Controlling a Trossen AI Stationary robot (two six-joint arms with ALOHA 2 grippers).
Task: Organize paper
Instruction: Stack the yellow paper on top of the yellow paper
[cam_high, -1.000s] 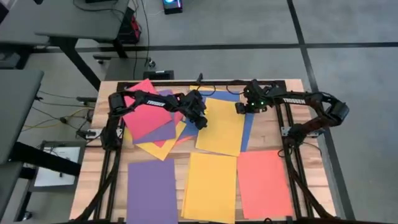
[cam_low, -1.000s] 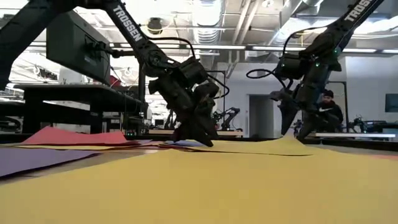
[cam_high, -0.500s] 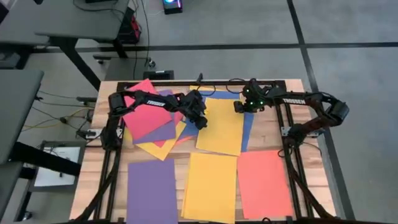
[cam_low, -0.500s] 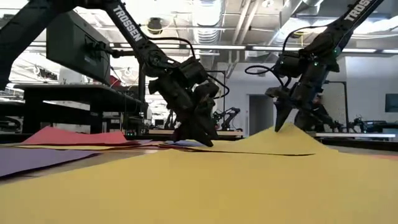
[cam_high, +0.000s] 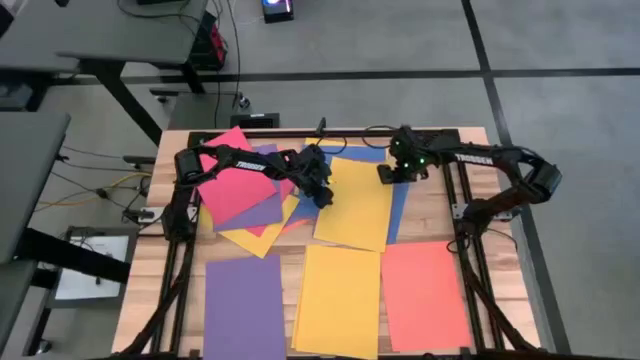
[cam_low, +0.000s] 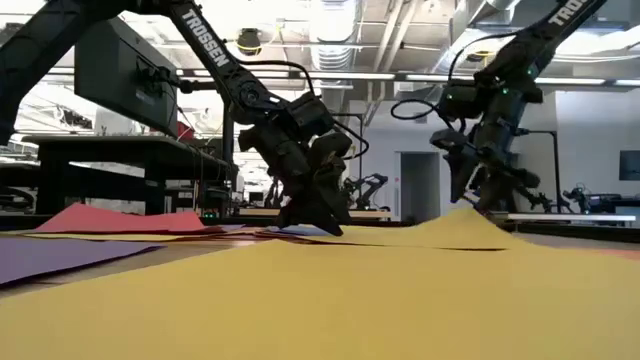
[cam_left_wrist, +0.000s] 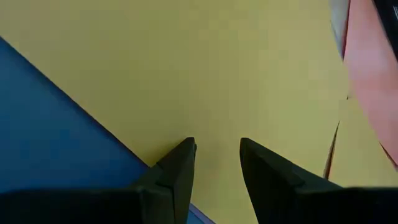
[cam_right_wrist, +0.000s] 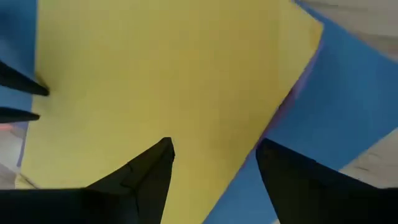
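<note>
Left wrist view: left claw (cam_left_wrist: 217, 155) has its two dark fingers set narrowly apart with nothing between them, tips down at a yellow sheet (cam_left_wrist: 205, 68) whose edge lies over a blue sheet (cam_left_wrist: 56, 143); a red sheet (cam_left_wrist: 373, 81) shows off to one side. High view puts that left claw (cam_high: 318, 190) at the left edge of the same yellow sheet (cam_high: 355, 205), mid-worktop toward the far side. Right wrist view: right claw (cam_right_wrist: 214, 165) is spread wide, empty, fingers straddling the boundary between the yellow sheet (cam_right_wrist: 155, 74) and the blue sheet (cam_right_wrist: 336, 99) under it. In the high view the right claw (cam_high: 390, 172) sits over the yellow sheet's far right corner; low view shows the yellow paper humped up under it, whether the tips touch the paper cannot be told. Outward from the claws: a fanned, overlapping pile to the left with a red sheet (cam_high: 232, 180) on top, purple (cam_high: 255, 212) and yellow (cam_high: 250, 240) corners showing beneath. Along the near edge of the wooden worktop (cam_high: 430, 215), three separate sheets side by side: purple (cam_high: 245, 305), yellow (cam_high: 338, 300), orange-red (cam_high: 425, 295).
</note>
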